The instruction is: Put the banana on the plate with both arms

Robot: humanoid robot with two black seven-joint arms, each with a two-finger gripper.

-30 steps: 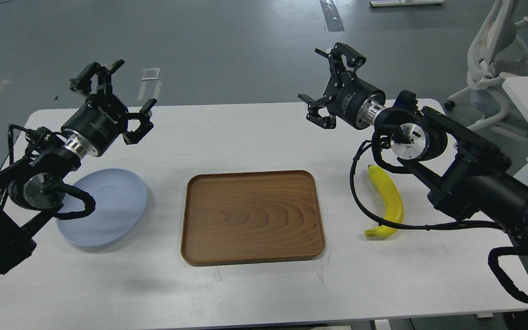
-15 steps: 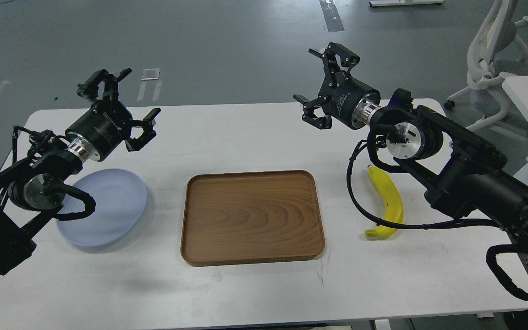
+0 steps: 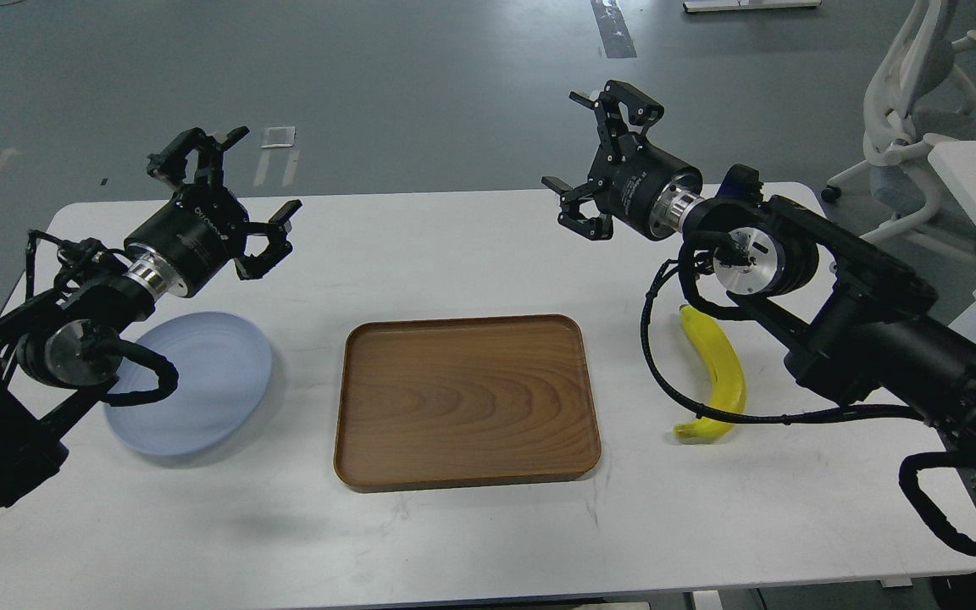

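**Both hands are empty, the banana waits at the right of the bench**

The curved bright yellow banana (image 3: 718, 373) lies flat on the white bench (image 3: 471, 254) at the right of the frame, just beside the rectangular brown wooden tray (image 3: 467, 402) that fills the centre. The round pale blue plate (image 3: 208, 385) is at the left of the frame, well apart from the banana, with the tray between them. A black cable of the right arm crosses in front of the lower end of the banana.

The right hand (image 3: 602, 157) hovers high in the upper right of the frame, fingers spread wide and holding nothing. The left hand (image 3: 225, 199) hovers above the far edge of the plate in the upper left, also spread wide and empty.

In my judgement the step in hand is the reach for the banana. The right hand should turn downward and come over the middle of the banana, with the fingers across its short width, so the fruit does not tip when lifted. The cable should stay clear of the fruit. Because the plate is far, a handover to the left hand above the tray seems sensible.

The bench surface is smooth and white. Behind it is a grey floor, and a white office chair (image 3: 912, 102) stands in the upper right corner.
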